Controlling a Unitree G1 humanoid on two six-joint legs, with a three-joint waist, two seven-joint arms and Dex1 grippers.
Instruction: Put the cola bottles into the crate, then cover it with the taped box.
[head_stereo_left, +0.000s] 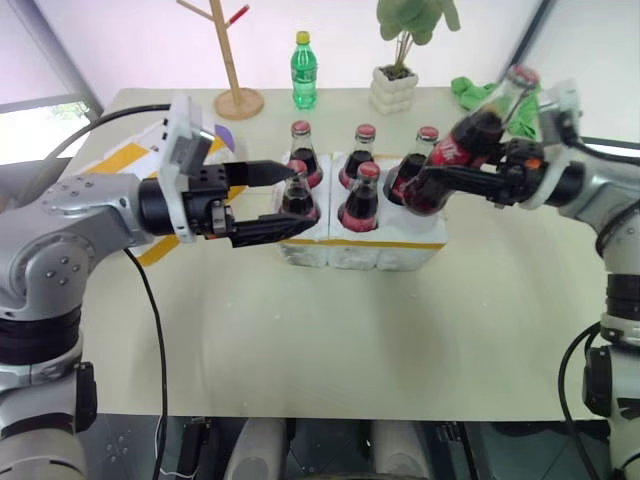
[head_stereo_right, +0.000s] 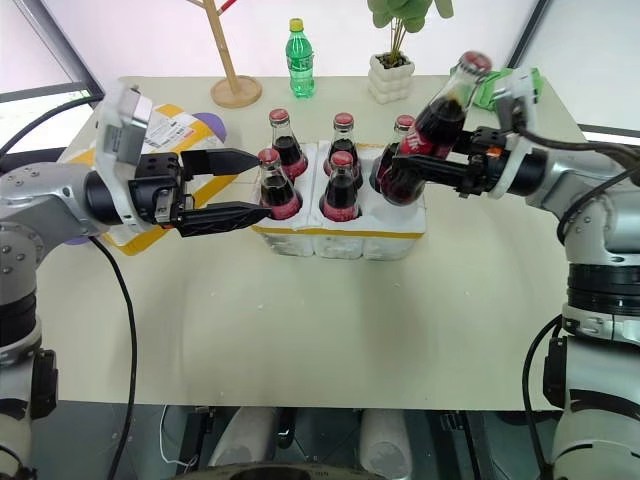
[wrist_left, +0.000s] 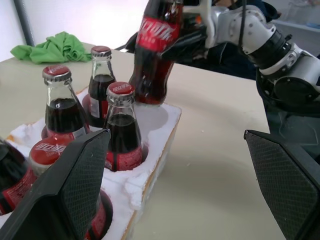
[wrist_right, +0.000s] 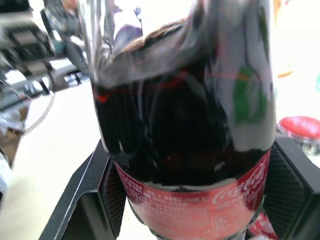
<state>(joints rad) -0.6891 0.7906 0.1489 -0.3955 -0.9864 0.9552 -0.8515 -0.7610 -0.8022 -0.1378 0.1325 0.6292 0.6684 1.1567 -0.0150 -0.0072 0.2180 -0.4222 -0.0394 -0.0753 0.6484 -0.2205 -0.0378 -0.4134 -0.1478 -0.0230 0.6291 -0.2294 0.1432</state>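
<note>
Sixth cola bottle tilted over the crate
Right gripper clamps a dark, red-labelled cola bottle above the crate; left gripper gapes wide beside it.

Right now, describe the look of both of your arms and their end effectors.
Both arms are silver-grey metal with rounded joint housings and black bands at the joints. Each ends in a black wrist block bearing a white camera housing. The left end effector has two long black tapered fingers with finely textured inner pads. The right end effector is black too, with small orange marks near its base. Black cables hang from both arms.
</note>
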